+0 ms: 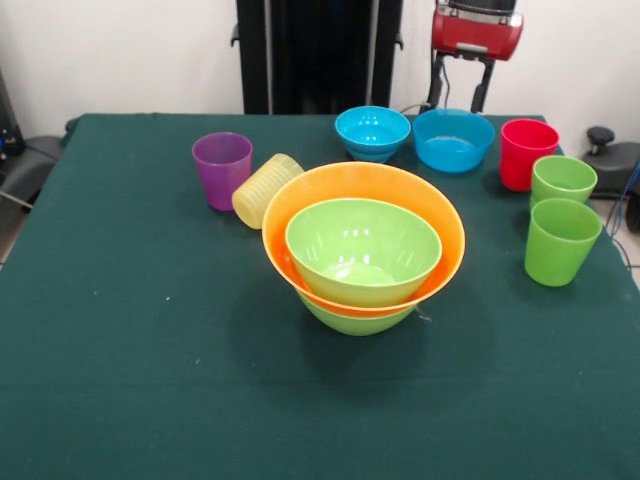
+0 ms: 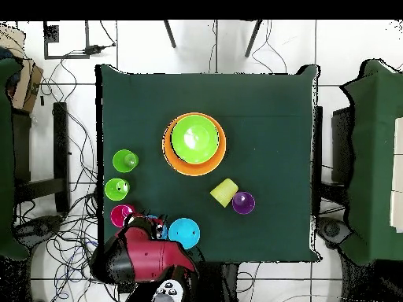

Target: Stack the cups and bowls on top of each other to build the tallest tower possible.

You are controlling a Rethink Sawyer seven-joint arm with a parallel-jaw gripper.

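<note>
The hand grips nothing, its tips apart just above a blue bowl (image 1: 453, 139); my arm (image 2: 146, 255) covers that bowl from above

Three nested bowls (image 1: 363, 250) sit mid-table (image 1: 150, 380) (cups (image 1: 560, 215) and two bowls (image 1: 412, 138) ring the rear).

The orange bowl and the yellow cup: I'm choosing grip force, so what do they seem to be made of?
The orange bowl looks like thin, glossy moulded plastic: its rim is smooth and light glows through the wall. The yellow cup, lying on its side, looks like translucent plastic with a ribbed wall and a duller sheen. Both are probably light and slightly flexible, though stiffness cannot be judged by sight.
</note>
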